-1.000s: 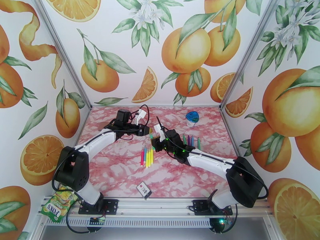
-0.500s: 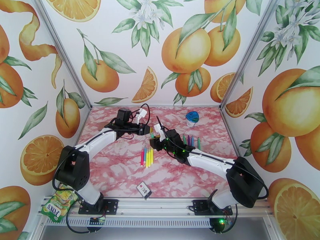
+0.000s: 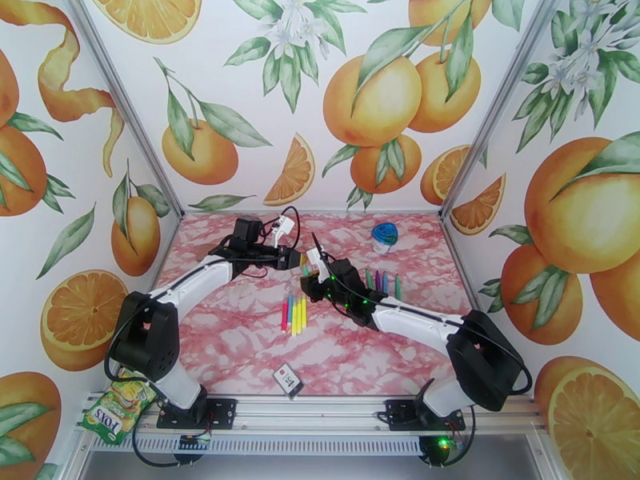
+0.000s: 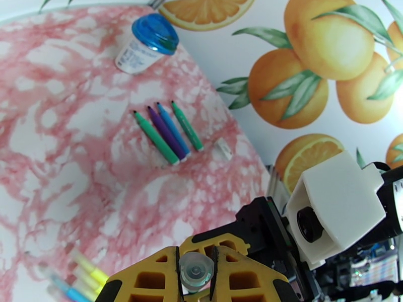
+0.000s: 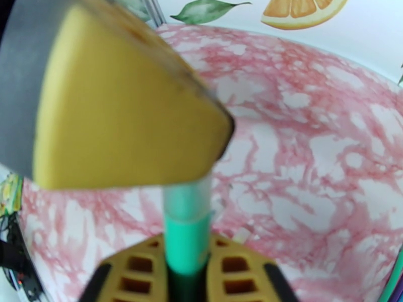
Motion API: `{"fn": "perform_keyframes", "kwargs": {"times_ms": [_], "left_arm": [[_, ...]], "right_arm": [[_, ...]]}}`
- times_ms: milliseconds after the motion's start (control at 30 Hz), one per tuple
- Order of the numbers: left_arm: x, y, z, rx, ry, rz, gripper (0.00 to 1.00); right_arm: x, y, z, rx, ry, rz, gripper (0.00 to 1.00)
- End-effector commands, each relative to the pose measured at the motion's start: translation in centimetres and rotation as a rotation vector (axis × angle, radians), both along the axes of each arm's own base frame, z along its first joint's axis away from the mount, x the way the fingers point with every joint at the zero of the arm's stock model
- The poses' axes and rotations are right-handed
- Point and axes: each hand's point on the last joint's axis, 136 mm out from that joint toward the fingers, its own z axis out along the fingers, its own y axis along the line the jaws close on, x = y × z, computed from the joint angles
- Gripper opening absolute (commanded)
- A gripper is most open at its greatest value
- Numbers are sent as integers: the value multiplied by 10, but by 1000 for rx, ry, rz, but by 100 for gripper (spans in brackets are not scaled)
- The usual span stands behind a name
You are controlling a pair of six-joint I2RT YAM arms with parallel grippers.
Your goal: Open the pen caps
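Holding one green pen (image 5: 187,225), left gripper (image 4: 196,270) faces right gripper (image 5: 187,252) over open table (image 3: 240,346).

We read "FOXS" on the green-yellow candy packet (image 3: 112,411) at the top view's lower left. The small card's (image 3: 289,380) print is too small for us to read.

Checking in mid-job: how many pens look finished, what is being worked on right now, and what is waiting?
Done, apparently: four pens lie with bare tips, a loose cap beside them. In hand: the right gripper has its jaws shut on a green pen, and the left gripper is shut on its cap, which looks still seated. Left: the pink, blue and yellow pens in the other group, seemingly capped.
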Motion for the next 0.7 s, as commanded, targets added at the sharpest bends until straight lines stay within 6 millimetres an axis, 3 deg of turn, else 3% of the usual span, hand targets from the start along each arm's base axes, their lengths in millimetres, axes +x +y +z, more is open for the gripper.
{"fn": "perform_keyframes", "kwargs": {"times_ms": [0,167,400,667], "left_arm": [[7,1,15,1,-35,32,0],[23,11,15,34,-31,128,0],[45,36,23,145,-42,312,0],[65,53,33,139,-42,430,0]], "right_arm": [[1,7,12,23,-40,26,7],[-4,2,5,6,-39,27,0],[-12,-3,-10,-21,-24,31,0],[-20,-6,-18,-36,-30,37,0]]}}
